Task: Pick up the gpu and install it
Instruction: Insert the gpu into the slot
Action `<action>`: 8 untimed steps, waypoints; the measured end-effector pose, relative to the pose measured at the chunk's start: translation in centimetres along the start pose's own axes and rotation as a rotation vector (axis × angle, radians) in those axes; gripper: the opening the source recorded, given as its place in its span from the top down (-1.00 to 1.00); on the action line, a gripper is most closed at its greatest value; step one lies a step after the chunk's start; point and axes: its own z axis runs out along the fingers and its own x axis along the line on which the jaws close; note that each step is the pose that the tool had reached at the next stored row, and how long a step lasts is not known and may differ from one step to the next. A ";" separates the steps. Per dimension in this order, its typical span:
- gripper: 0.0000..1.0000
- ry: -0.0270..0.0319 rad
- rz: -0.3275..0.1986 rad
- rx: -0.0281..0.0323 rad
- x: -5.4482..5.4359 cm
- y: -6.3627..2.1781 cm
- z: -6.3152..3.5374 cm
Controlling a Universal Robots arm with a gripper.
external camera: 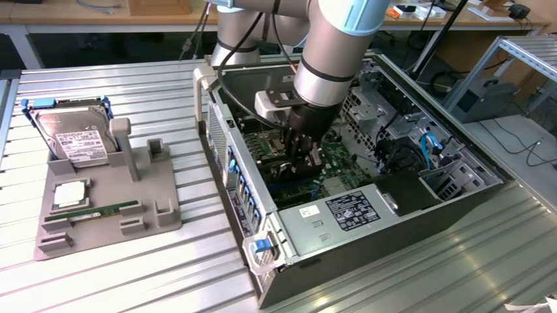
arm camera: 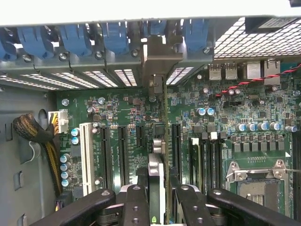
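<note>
In the exterior view, the arm reaches down into the open case (external camera: pixel 366 189), which lies on its side on the table (external camera: pixel 130 274). The gripper (external camera: pixel 301 166) is low over the motherboard (external camera: pixel 335 171), near the case wall that carries the blue latches. The gpu (external camera: pixel 291 171) shows as a dark shape at the fingertips, hard to tell apart from the board. Toward the exterior view's left edge of the table sits a grey tray (external camera: pixel 113 222) with a hard drive (external camera: pixel 74 134) standing at its far end and a memory stick (external camera: pixel 100 212) lying flat near its near edge; both are well apart from the case.

In the wrist view, the fingers (arm camera: pixel 136 202) pinch the gpu (arm camera: pixel 156 176) edge-on between them, the card running straight away from the camera. Its silver bracket (arm camera: pixel 157 59) stands at the far end, against the slotted rear wall below the blue latches (arm camera: pixel 115 35). The card's lower edge seems to lie over one slot between the black slots (arm camera: pixel 123 155) on either side; whether it is fully seated I cannot tell.

To do this step well, I judge the card must stay square to the slot, with the bracket tab lined up with its opening in the rear wall, and the push should go straight down and evenly along the card's length, so neither end rides up. Too tight a tilt risks scraping the neighbouring slots or the capacitors (arm camera: pixel 75 136) close by.
</note>
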 end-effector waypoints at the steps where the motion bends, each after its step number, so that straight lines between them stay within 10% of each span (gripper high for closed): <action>1: 0.45 0.0001 0.000 0.0000 0.0 0.00 0.01; 8: 0.45 0.0003 0.000 -0.0004 0.0 -0.03 -0.26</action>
